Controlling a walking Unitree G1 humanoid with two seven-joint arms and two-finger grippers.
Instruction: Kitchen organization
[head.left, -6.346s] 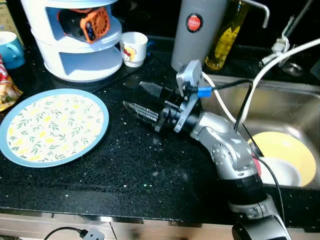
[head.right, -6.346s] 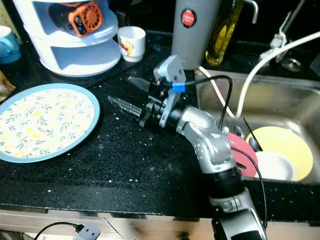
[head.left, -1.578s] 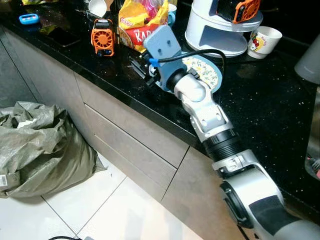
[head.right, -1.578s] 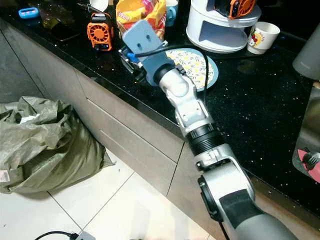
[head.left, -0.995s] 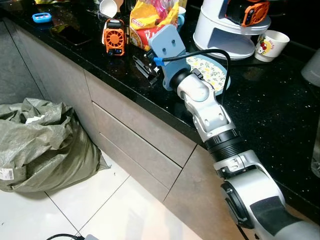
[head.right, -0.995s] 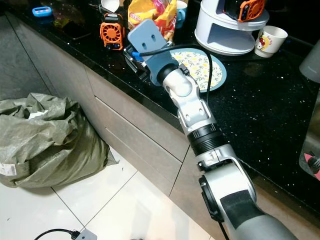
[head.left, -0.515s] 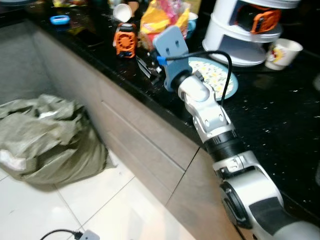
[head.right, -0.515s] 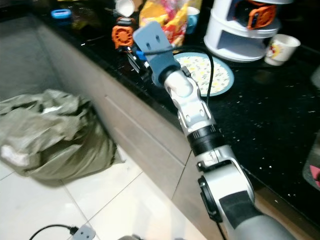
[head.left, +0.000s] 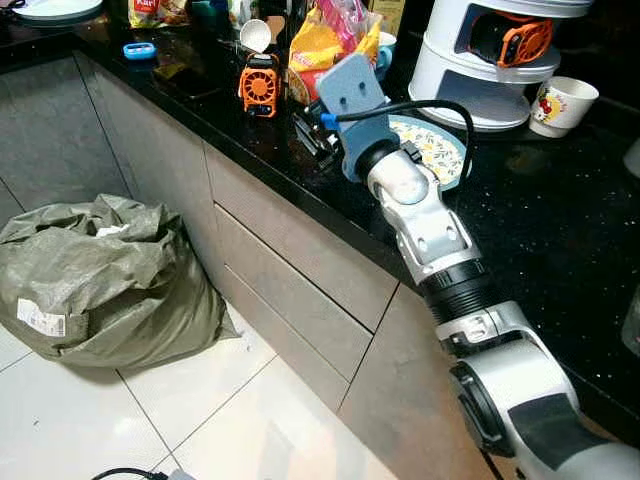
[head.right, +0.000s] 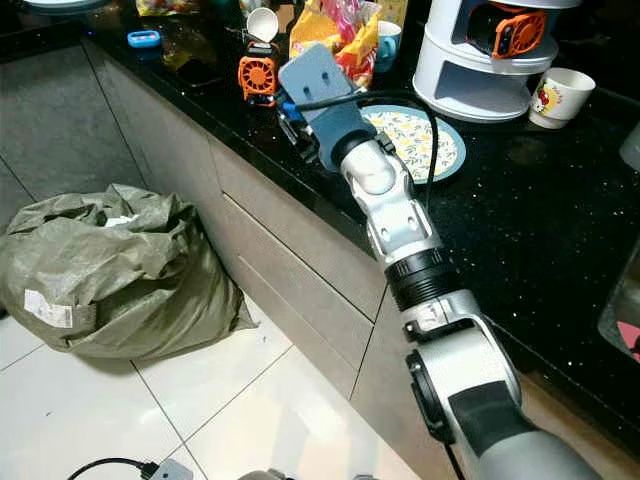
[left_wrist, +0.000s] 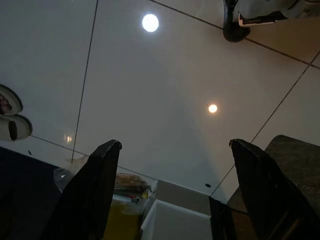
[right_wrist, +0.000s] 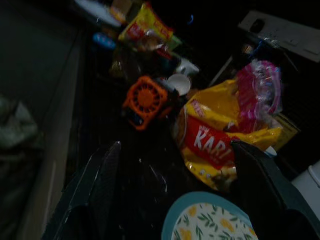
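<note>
My right gripper (head.left: 312, 138) hovers open over the black countertop (head.left: 560, 230) near its front edge, with nothing between the fingers. Just beyond it stand a small orange fan (head.left: 259, 84) and a yellow snack bag (head.left: 325, 45). A blue-rimmed floral plate (head.left: 440, 150) lies behind the wrist. In the right wrist view the orange fan (right_wrist: 145, 100), the snack bag (right_wrist: 220, 135) and the plate (right_wrist: 210, 222) sit ahead of the spread fingers (right_wrist: 107, 175). My left gripper (left_wrist: 175, 145) hangs open over the tiled floor (left_wrist: 165, 75).
A white tiered rack (head.left: 480, 75) holding another orange fan (head.left: 518, 38) and a printed cup (head.left: 565, 100) stand at the back right. A grey-green sack (head.left: 100, 270) lies on the floor against the cabinet drawers (head.left: 290, 270). A white cup (head.left: 255, 35) and a small blue object (head.left: 139, 49) sit farther along the counter.
The view has swung from the sink to the left stretch of counter and the floor. The right arm stays stretched toward the orange fan, its gripper still open.
</note>
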